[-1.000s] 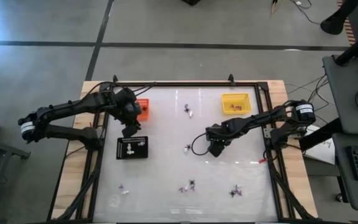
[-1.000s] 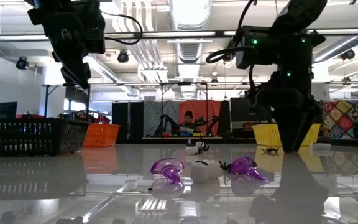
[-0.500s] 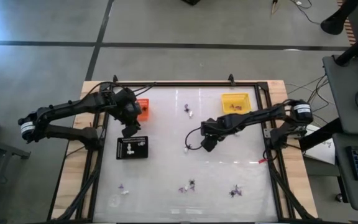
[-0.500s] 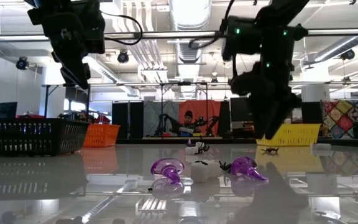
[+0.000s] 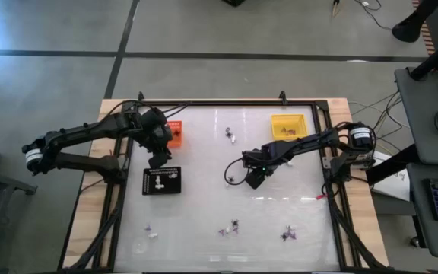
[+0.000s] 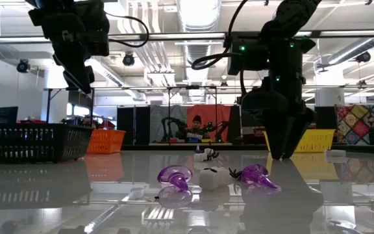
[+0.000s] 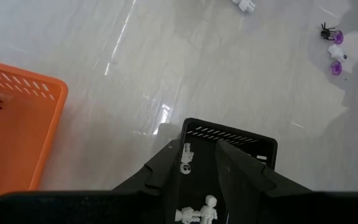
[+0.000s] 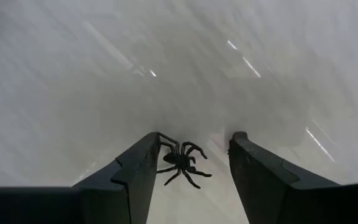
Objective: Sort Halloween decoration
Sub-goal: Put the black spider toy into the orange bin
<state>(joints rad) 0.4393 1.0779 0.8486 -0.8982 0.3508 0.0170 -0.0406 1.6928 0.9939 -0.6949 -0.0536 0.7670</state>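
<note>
Leftward since before, right gripper hangs spread wide, black spider between its fingers.

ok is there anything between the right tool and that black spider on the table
Nothing visible. The right tool stands open with the black spider lying on bare table in the gap between its fingers. One leg reaches close to one finger; whether it touches is unclear. No other trinket shows near it.
</note>
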